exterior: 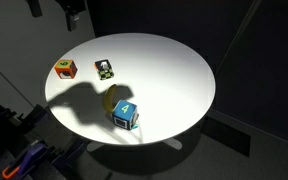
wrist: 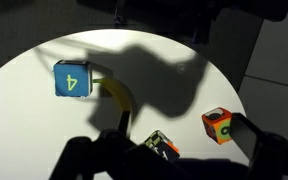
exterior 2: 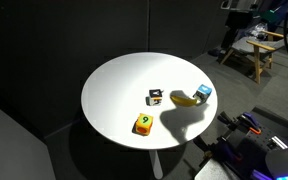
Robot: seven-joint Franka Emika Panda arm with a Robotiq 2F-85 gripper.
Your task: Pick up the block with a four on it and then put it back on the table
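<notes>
Wrist view: gripper (wrist: 179, 150) above the table (wrist: 24, 110), its two fingers mere dark silhouettes set well apart, holding nothing; block with a four on it (wrist: 72, 78) ahead and to the left of the fingers, clear of them, just beside a yellow object (wrist: 119, 98); in both exterior views this block sits near the table rim, with bare white top across the far side; orange cube (wrist: 216, 124) and green-and-white cube (wrist: 162, 145) lie closer to the fingers; a broad shadow (wrist: 154, 75) dims the yellow object; room dark.
</notes>
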